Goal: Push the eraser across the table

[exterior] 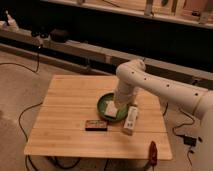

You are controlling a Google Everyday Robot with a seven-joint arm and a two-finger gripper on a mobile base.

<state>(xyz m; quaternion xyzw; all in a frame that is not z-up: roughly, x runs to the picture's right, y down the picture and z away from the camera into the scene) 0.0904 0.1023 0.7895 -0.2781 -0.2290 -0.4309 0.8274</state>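
A dark, flat, rectangular eraser (96,125) lies on the wooden table (65,100), near the front middle. My white arm (150,82) reaches in from the right and bends down over a green plate (104,103). My gripper (114,108) hangs over the plate, at a pale object (110,109) that lies in it. The gripper is behind and to the right of the eraser and apart from it.
A white oblong box (131,120) lies just right of the plate. A red object (152,151) sits at the table's front right edge. Cables (22,117) run over the floor on the left. A long low ledge (75,47) runs behind the table.
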